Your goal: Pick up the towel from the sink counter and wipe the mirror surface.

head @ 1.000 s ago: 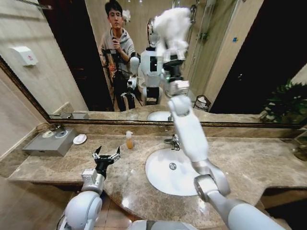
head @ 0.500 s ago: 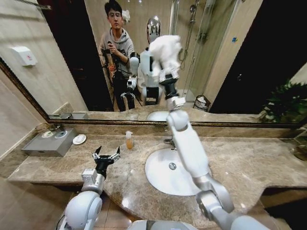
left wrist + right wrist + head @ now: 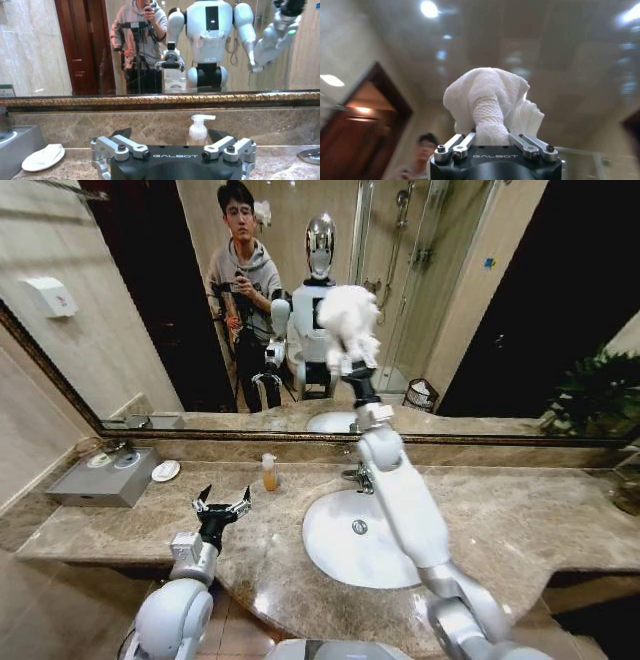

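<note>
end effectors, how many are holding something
1. The right end effector is raised against the mirror surface, shut on the towel. The left end effector is open with nothing in it, above the sink counter.

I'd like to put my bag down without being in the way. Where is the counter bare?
The sink counter is bare right of the basin, up to the plant. Left is crowded: soap bottle, soap dish, grey box, open left gripper. The right gripper holds the towel at the mirror.

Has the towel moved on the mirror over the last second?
Yes. The towel in the right gripper has slid down the mirror surface, closer to its lower frame edge.
</note>
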Motion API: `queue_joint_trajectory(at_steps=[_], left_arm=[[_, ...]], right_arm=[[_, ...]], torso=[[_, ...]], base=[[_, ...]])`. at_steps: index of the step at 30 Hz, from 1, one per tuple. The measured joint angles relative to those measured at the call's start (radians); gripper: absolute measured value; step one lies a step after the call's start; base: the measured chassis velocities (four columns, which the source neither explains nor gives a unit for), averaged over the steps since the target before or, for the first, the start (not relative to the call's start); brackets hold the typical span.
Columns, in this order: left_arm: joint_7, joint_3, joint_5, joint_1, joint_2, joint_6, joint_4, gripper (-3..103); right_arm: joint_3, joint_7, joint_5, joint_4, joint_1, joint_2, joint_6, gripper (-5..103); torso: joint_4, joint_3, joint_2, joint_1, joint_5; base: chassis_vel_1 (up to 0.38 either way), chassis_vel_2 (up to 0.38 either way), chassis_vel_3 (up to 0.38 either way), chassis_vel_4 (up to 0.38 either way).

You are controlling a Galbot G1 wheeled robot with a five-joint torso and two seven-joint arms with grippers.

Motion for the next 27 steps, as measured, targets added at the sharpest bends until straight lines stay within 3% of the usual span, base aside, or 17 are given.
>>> queue_joint_trajectory(at_steps=[5,11,14,19,27], left_arm=[[0.000,0.000,0.000,0.000,0.000,0.000,0.000,100],[0.000,0.000,0.000,0.000,0.000,0.000,0.000,100],[0.000,0.000,0.000,0.000,0.000,0.000,0.000,100],[0.000,0.000,0.000,0.000,0.000,0.000,0.000,100],[0.000,0.000,0.000,0.000,0.000,0.000,0.000,100]], right_arm=[[0.129,0.022,0.029,0.029,-0.027,-0.038,-0.015,18],[0.174,0.034,0.056,0.035,-0.029,-0.052,-0.025,18],[0.136,0.023,0.059,0.039,-0.025,-0.032,-0.026,18],[0.033,-0.016,0.027,0.041,0.000,0.068,-0.034,18],[-0.138,-0.052,0.005,0.005,0.036,0.132,-0.031,18]], torso=[[-0.0002,0.000,0.000,0.000,0.0001],[-0.0001,0.000,0.000,0.000,0.0000],[0.0001,0.000,0.000,0.000,-0.0001],[0.0005,0.000,0.000,0.000,-0.0004],[0.0002,0.000,0.000,0.000,-0.0007]], base=[[0.000,0.000,0.000,0.000],[0.000,0.000,0.000,0.000],[0.000,0.000,0.000,0.000],[0.000,0.000,0.000,0.000],[0.000,0.000,0.000,0.000]])
